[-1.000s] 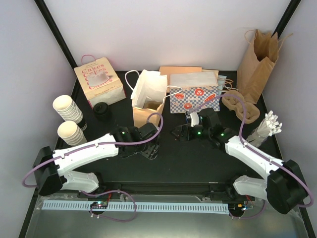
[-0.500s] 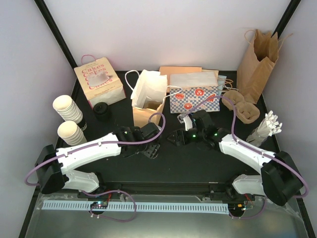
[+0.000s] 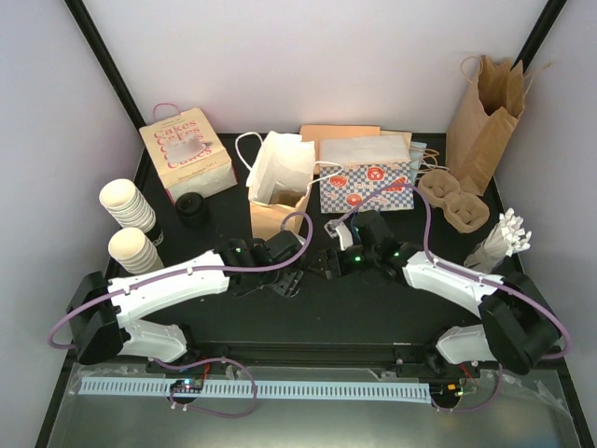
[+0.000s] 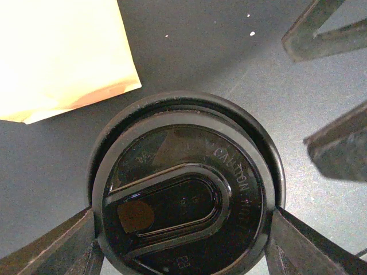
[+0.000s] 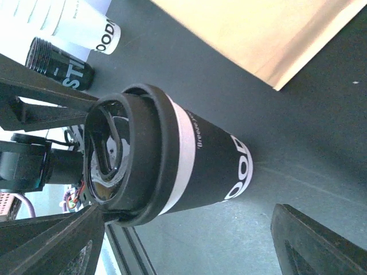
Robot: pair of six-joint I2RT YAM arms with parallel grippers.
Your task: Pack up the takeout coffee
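Two arms on one cup now — the right arm has swung left across the bench (image 4: 189, 46), and the right fingers (image 5: 321, 240), spread wide and empty, line up either side of the takeout coffee (image 4: 183, 195) without touching it. The left fingers (image 4: 51, 246) haven't budged, pressed against the lid's rim on both sides. The coffee stands upright on the bench, just in front of the white paper bag (image 3: 277, 177) — not yet inside. Looks like a handover or steadying grip before the lift.
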